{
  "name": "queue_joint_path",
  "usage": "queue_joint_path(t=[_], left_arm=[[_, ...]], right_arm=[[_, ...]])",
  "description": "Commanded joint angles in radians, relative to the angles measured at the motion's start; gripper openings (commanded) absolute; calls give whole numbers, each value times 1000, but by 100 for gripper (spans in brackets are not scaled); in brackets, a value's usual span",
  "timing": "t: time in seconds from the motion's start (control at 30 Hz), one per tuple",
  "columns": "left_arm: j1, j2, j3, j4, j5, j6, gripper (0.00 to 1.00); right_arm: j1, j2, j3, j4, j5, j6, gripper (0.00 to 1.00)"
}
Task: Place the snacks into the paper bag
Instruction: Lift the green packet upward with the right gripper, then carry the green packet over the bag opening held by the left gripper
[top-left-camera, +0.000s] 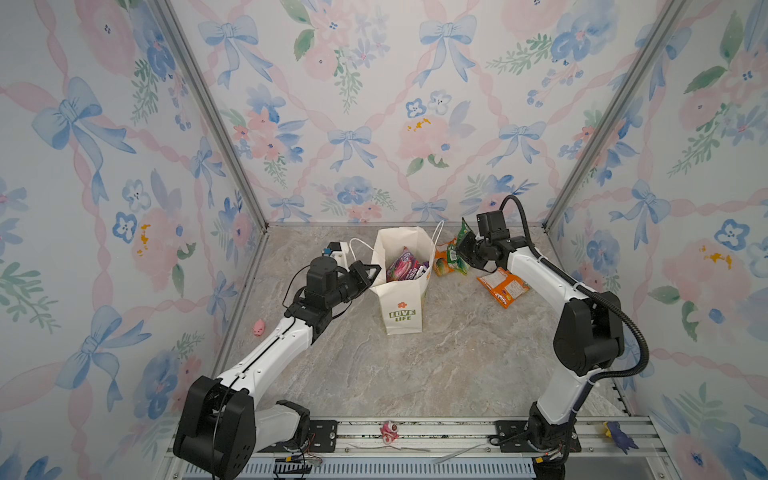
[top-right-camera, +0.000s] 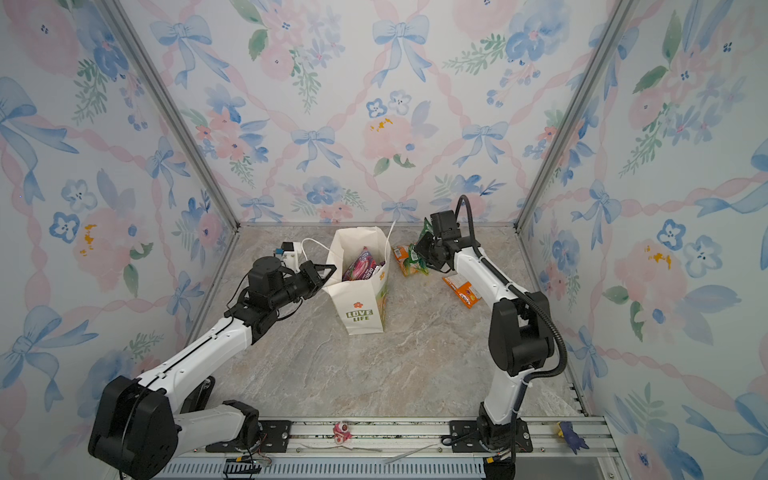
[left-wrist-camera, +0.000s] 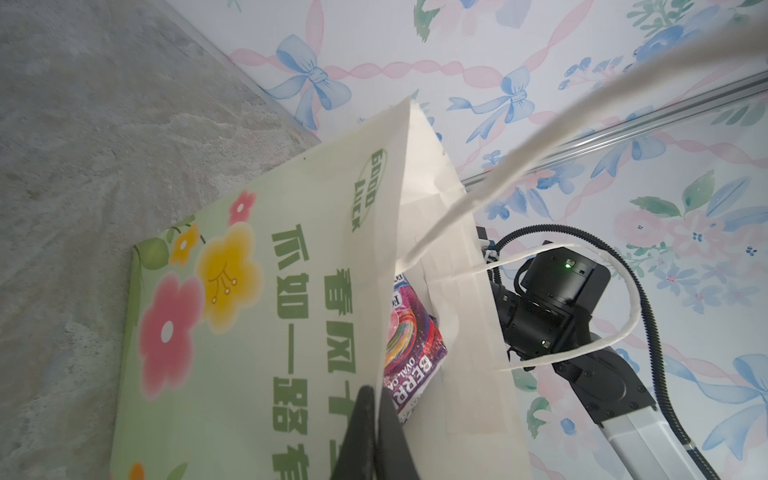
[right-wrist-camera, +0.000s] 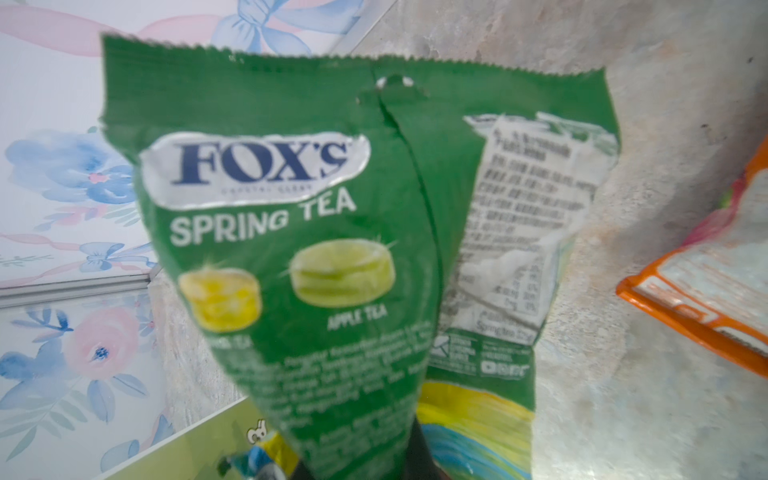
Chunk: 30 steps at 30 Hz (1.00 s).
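Partway done: purple packet (top-left-camera: 402, 266) inside paper bag (top-left-camera: 401, 309), left gripper (top-left-camera: 374, 272) pinching bag rim, right gripper (top-left-camera: 464, 247) clamping green packet (right-wrist-camera: 291, 249) aloft beside bag, orange packets (top-left-camera: 503, 287) left on table (top-left-camera: 415, 374).

Tall cream-white paper bag (top-left-camera: 401, 309) gapes upward, a purple candy packet (top-left-camera: 401, 266) inside leaving room; left gripper (top-left-camera: 375, 269) pinching its left rim bars that side; right gripper (top-left-camera: 466, 248), clamping a green foil packet (right-wrist-camera: 291, 249), hangs just right of it; marble tabletop (top-left-camera: 415, 374) in front lies free.
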Motion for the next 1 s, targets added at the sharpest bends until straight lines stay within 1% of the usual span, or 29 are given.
queue_joint_path(t=[0.0, 0.23, 0.47, 0.67, 0.8, 0.83, 0.97], left_arm=[[1, -32, -6, 51, 6, -7, 0], [1, -32, -6, 51, 4, -7, 0], [1, -22, -3, 51, 5, -7, 0], [1, -18, 0, 51, 7, -7, 0], [2, -21, -1, 50, 7, -7, 0], [2, -21, 0, 51, 7, -7, 0], [1, -21, 2, 51, 4, -7, 0]], right_arm=[[-7, -76, -13, 68, -23, -58, 0], [-7, -153, 10, 76, -49, -127, 0], [-4, -267, 46, 67, -69, -172, 0], [9, -347, 83, 104, -161, -209, 0], [36, -382, 127, 116, -235, -250, 0], [50, -388, 143, 103, -239, -294, 0], [115, -419, 181, 105, -236, -356, 0]])
